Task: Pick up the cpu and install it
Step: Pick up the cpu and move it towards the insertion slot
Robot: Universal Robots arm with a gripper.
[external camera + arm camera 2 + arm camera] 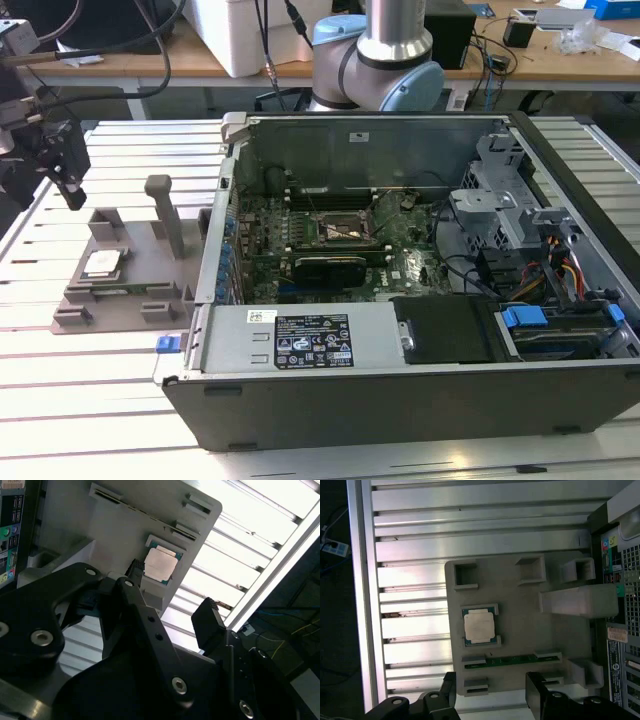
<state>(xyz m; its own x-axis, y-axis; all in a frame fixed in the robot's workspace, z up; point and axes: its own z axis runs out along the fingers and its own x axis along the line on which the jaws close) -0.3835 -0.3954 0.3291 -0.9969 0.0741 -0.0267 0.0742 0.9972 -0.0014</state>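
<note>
The cpu point(102, 264) is a small silvery square chip lying flat in a pocket of the grey fixture plate point(130, 290), at the exterior view's left of the open computer case point(420, 300). Both wrist views show it too, cpu point(160, 565) and cpu point(479, 626). My gripper point(72, 190) hangs above and a little off the fixture, apart from the chip. Its black fingers point(447, 692) stand wide apart with nothing between them, so the gripper point(492, 692) is open; it also appears as gripper point(170, 605). Inside the case, the dark socket point(345, 228) sits on the green motherboard.
The fixture carries a tall grey post point(165, 215), several raised pockets and a green strip point(510, 659) in a slot. It rests on a slatted aluminium table point(60, 400). The arm's base point(375, 50) stands behind the case, before a cluttered bench.
</note>
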